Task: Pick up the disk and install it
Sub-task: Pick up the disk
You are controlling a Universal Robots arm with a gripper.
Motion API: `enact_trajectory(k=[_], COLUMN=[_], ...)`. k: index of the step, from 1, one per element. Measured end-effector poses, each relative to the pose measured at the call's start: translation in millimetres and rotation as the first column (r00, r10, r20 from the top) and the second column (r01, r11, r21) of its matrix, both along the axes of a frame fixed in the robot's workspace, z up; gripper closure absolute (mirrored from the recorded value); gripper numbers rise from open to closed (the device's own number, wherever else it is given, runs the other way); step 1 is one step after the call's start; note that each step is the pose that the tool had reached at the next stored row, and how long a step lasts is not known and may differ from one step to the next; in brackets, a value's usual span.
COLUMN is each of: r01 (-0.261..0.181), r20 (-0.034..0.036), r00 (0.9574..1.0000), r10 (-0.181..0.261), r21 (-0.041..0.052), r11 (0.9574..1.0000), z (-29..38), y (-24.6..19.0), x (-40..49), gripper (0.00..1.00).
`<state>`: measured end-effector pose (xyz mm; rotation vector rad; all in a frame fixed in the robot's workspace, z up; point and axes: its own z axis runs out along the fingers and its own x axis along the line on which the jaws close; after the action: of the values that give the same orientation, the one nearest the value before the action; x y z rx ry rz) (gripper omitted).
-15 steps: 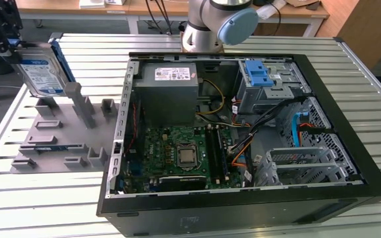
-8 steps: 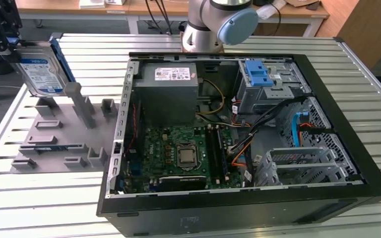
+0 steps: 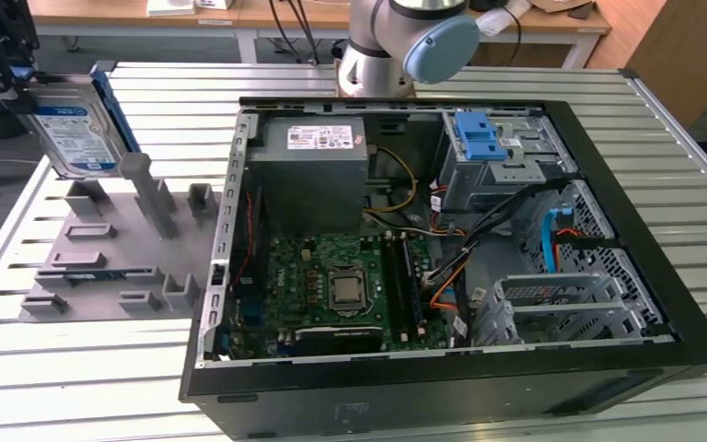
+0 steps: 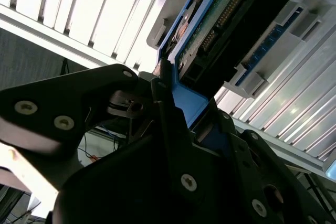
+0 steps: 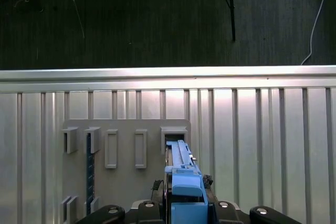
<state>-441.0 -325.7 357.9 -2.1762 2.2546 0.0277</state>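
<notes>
Over the far end of a grey plastic fixture plate with upright slots [image 3: 96, 267], at the exterior view's left, we found the disk [image 3: 77, 133], a flat rectangular silver-metal drive with a blue-and-white label and a blue plastic rail frame. It hung clear of the plate, standing on end. Its long axis ran nearly vertical and leaned a little, and its labelled face was turned towards the exterior camera. The black metal gripper [image 3: 16, 83] held it by the upper end. In the second wrist view the matte, bolted fingers [image 4: 168, 140] were pressed together on the blue rail. Beyond them the drive's underside [image 4: 220, 19] showed a green circuit board and a row of connector pins. In the first wrist view we saw the disk edge-on [image 5: 181, 163], its thin blue-edged profile pointing down at the fixture's rectangular pockets [image 5: 126, 171]. The fixture lay on a ribbed, bright aluminium slatted table [image 3: 84, 378]. Beside it at the exterior view's right sat an open black computer case [image 3: 452, 387]. Inside were a green motherboard [image 3: 329, 276], a grey power-supply box [image 3: 317, 175] and a small blue plastic latch [image 3: 482, 138]. The arm's pale grey base column [image 3: 385, 55], capped by a blue joint cover, rose behind the case at the table's far side.
</notes>
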Motion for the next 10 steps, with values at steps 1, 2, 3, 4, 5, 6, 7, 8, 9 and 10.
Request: enact_trajectory(k=[1,2,3,4,5,6,7,8,9,10], r01=[0.0,0.0,0.0,0.0,0.0,0.0,0.0,0.0,0.0,0.0], r20=[-0.0001,0.0001,0.0,-0.0001,-0.0001,-0.0001,-0.0001,-0.0001,-0.0001,-0.0002], r00=[1.0,1.0,1.0,1.0,1.0,1.0,1.0,1.0,1.0,1.0], r10=[0.0,0.0,0.0,0.0,0.0,0.0,0.0,0.0,0.0,0.0], r21=[-0.0001,0.0,0.0,-0.0001,-0.0001,-0.0001,0.0,-0.0001,-0.0001,-0.0001], r11=[1.0,1.0,1.0,1.0,1.0,1.0,1.0,1.0,1.0,1.0], z=[0.4,0.6,0.9,1.3,1.6,1.8,2.1,2.5,2.7,3.1], y=[0.0,0.0,0.0,0.0,0.0,0.0,0.0,0.0,0.0,0.0], x=[0.0,0.0,0.0,0.0,0.0,0.0,0.0,0.0,0.0,0.0], gripper=[0.63,0.63,0.63,0.63,0.63,0.63,0.63,0.63,0.63,0.63])
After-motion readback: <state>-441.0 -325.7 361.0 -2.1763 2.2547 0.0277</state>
